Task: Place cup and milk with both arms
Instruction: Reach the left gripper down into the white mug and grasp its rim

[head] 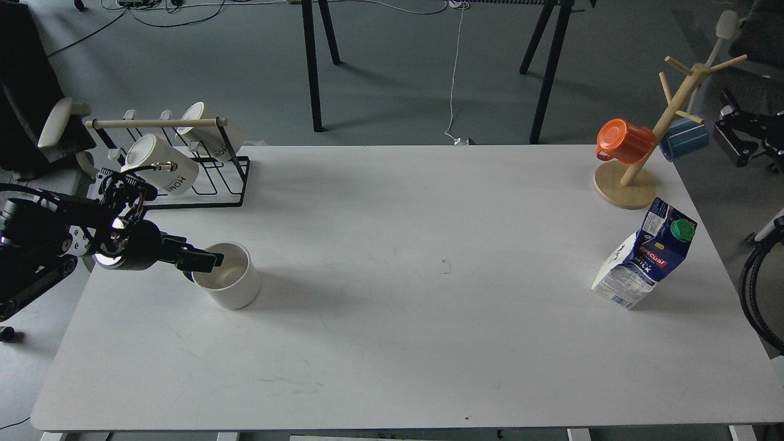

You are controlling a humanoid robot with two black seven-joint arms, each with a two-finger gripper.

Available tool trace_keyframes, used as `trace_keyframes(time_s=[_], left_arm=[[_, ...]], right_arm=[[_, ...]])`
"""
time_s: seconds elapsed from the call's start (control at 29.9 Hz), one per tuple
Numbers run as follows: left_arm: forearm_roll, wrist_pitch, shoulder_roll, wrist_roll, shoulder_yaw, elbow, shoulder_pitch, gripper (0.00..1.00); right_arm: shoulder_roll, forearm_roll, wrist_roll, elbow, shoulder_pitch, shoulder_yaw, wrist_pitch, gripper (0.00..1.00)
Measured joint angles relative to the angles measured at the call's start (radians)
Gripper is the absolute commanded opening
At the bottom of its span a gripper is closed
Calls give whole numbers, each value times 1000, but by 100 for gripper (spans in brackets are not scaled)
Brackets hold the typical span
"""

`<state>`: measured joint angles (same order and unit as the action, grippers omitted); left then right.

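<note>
The cup (229,283), a plain white mug with a small black handle on its left, stands upright on the left part of the white table (392,343). My left gripper (207,261) comes in from the left and its dark tip lies over the cup's left rim, above the handle; its two fingers cannot be told apart. The milk (644,260), a blue and white carton with a green cap, stands tilted near the table's right edge. A dark part of my right arm (738,131) shows beyond the table's far right corner, away from the milk.
A black wire rack (202,184) with two cream "HOME" mugs stands at the back left, close behind my left arm. A wooden mug tree (631,184) with an orange cup (625,141) and a blue cup stands at the back right, just behind the milk.
</note>
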<state>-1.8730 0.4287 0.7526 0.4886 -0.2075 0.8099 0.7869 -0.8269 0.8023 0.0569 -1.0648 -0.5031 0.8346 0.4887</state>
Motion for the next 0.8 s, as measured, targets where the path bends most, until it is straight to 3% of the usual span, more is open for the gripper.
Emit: trace_keyframes(time_s=[0.67, 0.74, 0.8], left_arm=[[0, -84, -19, 0, 19, 14, -27, 49], [0, -107, -19, 0, 22, 14, -28, 43], [0, -129, -19, 0, 23, 14, -29, 31]], right_arm=[[-12, 0, 0, 2, 6, 0, 0, 99], [-12, 0, 0, 2, 8, 0, 0, 99], [-12, 0, 0, 1, 9, 0, 0, 99]])
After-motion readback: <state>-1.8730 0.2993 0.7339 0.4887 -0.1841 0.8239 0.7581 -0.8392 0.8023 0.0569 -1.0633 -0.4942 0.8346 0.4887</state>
